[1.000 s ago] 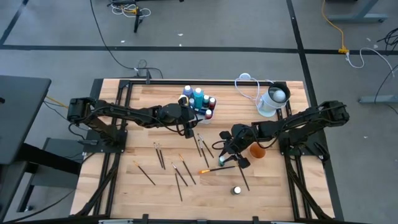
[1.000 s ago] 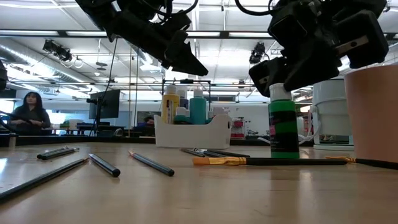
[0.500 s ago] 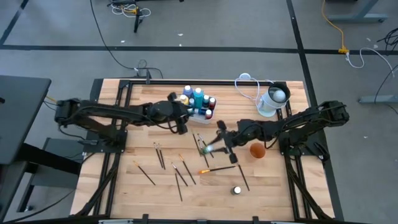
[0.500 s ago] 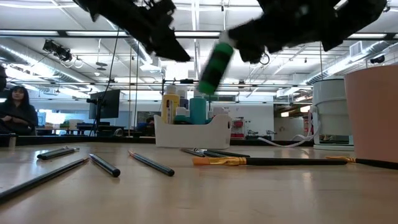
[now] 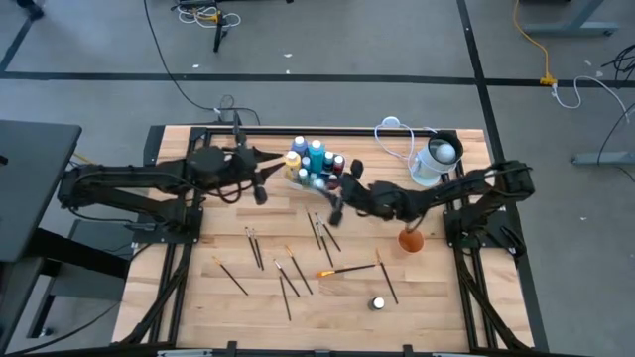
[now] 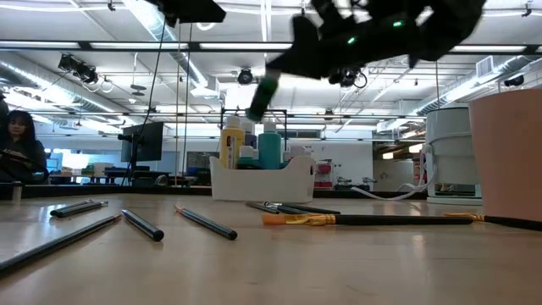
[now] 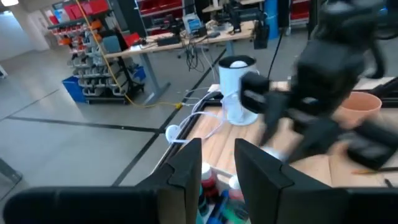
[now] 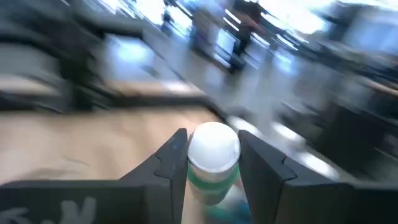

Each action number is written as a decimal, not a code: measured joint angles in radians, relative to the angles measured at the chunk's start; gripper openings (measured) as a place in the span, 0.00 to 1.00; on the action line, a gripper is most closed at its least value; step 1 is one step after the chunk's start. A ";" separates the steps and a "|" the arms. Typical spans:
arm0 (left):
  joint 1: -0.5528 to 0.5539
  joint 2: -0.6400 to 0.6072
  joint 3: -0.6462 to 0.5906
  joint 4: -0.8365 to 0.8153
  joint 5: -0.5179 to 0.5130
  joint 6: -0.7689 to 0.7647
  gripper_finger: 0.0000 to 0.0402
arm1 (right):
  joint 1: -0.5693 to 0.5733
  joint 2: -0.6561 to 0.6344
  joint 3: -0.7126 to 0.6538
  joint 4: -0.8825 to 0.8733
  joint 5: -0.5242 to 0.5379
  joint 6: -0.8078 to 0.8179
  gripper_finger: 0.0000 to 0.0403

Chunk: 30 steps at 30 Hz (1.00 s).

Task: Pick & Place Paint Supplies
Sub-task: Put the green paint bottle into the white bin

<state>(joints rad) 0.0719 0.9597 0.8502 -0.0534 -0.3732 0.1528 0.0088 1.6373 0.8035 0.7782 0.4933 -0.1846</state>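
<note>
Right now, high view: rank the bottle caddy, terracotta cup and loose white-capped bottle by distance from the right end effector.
1. Bottle caddy, just beyond the right end effector, toward the table's back edge.
2. Terracotta cup, out to its right.
3. Loose white-capped bottle, near the front edge.

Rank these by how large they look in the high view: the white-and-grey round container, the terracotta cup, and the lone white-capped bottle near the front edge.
1. white-and-grey round container, clearly the largest.
2. terracotta cup, noticeably smaller.
3. lone white-capped bottle, the smallest.

The camera looks down at a slant, but nearness hardly affects this order.
</note>
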 joint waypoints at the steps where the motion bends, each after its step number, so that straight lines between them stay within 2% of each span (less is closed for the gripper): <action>1: 0.000 -0.002 0.000 -0.001 0.000 -0.006 0.26 | -0.014 0.016 0.042 -0.078 0.049 0.003 0.29; 4: 0.000 -0.011 -0.001 -0.061 0.002 -0.010 0.26 | -0.066 0.054 0.173 -0.365 0.067 0.120 0.29; 6: 0.000 -0.011 -0.002 -0.079 0.002 -0.020 0.26 | -0.099 0.087 0.246 -0.536 0.014 0.213 0.29; 8: 0.000 -0.012 -0.018 -0.079 0.006 -0.037 0.26 | -0.126 0.131 0.295 -0.628 -0.034 0.255 0.29; 13: 0.000 -0.012 -0.055 -0.083 0.008 -0.045 0.26 | -0.156 0.195 0.333 -0.632 -0.136 0.303 0.29; 18: 0.000 -0.011 -0.084 -0.078 0.003 -0.047 0.26 | -0.171 0.234 0.331 -0.648 -0.154 0.329 0.29; 30: 0.000 -0.011 -0.104 -0.062 -0.004 -0.041 0.26 | -0.223 0.297 0.334 -0.539 -0.261 0.329 0.32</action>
<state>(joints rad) 0.0715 0.9485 0.7460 -0.1150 -0.3772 0.1119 -0.2143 1.9343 1.1378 0.2395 0.2319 0.1442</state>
